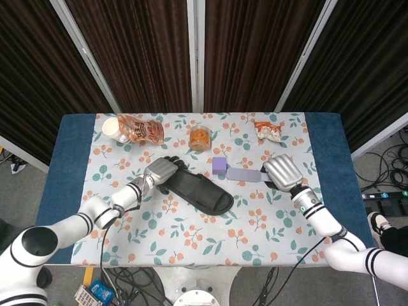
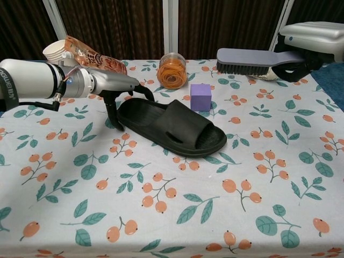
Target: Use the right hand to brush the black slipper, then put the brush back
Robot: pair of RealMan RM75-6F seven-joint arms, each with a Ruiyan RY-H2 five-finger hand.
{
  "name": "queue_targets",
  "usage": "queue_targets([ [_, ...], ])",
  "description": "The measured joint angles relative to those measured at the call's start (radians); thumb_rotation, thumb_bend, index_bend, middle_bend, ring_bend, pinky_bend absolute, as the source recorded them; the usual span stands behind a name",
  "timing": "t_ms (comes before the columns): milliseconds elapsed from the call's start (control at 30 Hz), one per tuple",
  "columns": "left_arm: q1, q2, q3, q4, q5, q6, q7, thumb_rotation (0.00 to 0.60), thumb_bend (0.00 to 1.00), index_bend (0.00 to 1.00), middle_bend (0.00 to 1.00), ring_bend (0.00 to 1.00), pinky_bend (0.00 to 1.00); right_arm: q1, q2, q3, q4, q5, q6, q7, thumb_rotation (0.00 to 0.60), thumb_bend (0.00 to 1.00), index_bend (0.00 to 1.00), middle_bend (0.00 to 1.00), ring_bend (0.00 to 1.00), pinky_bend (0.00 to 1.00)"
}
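Note:
The black slipper [image 1: 199,190] [image 2: 173,127] lies aslant in the middle of the floral cloth. My left hand [image 1: 161,171] [image 2: 105,84] is at its left end, thumb down beside the rim and the other fingers spread over the far edge; whether it touches is unclear. My right hand [image 1: 281,172] [image 2: 312,40] grips the handle of the grey brush [image 1: 245,174] [image 2: 251,58]. The brush hangs level in the air, bristles down, to the right of the slipper and above the cloth.
A purple cube [image 1: 219,166] [image 2: 200,97] stands just behind the slipper, under the brush's tip. Further back are an orange-filled jar [image 1: 199,138] [image 2: 172,71], a snack bag [image 1: 140,129] [image 2: 92,57], a paper cup [image 1: 110,127] and a crumpled packet [image 1: 269,131].

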Motion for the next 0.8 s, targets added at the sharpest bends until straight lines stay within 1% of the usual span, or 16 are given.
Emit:
queue_targets([
  [167,0.001,-0.016,0.002,0.015,-0.014,0.021,0.014,0.6,0.24,0.39,0.39,0.24,0.28,0.008,-0.032,-0.001,0.022,-0.012,-0.019,0.004,0.6,0.5,1.0,1.0,1.0,1.0],
  [233,0.001,-0.018,0.003,0.016,-0.019,0.021,0.017,0.6,0.24,0.41,0.41,0.25,0.29,0.013,-0.05,-0.003,0.033,-0.02,-0.028,0.007,0.6,0.5,1.0,1.0,1.0,1.0],
  [367,0.003,-0.014,0.005,0.006,-0.027,0.033,0.028,0.6,0.25,0.41,0.42,0.25,0.29,0.027,-0.097,-0.008,0.066,-0.045,-0.039,0.008,0.6,0.5,1.0,1.0,1.0,1.0],
  [467,0.005,-0.009,0.006,-0.003,-0.035,0.038,0.037,0.6,0.25,0.41,0.42,0.25,0.29,0.04,-0.146,-0.007,0.113,-0.059,-0.042,0.001,0.6,0.5,1.0,1.0,1.0,1.0],
  [800,0.003,0.003,0.002,-0.03,-0.06,0.043,0.066,0.6,0.25,0.41,0.42,0.25,0.29,0.101,-0.35,0.005,0.349,-0.106,-0.046,-0.042,0.6,0.49,1.0,1.0,1.0,1.0],
])
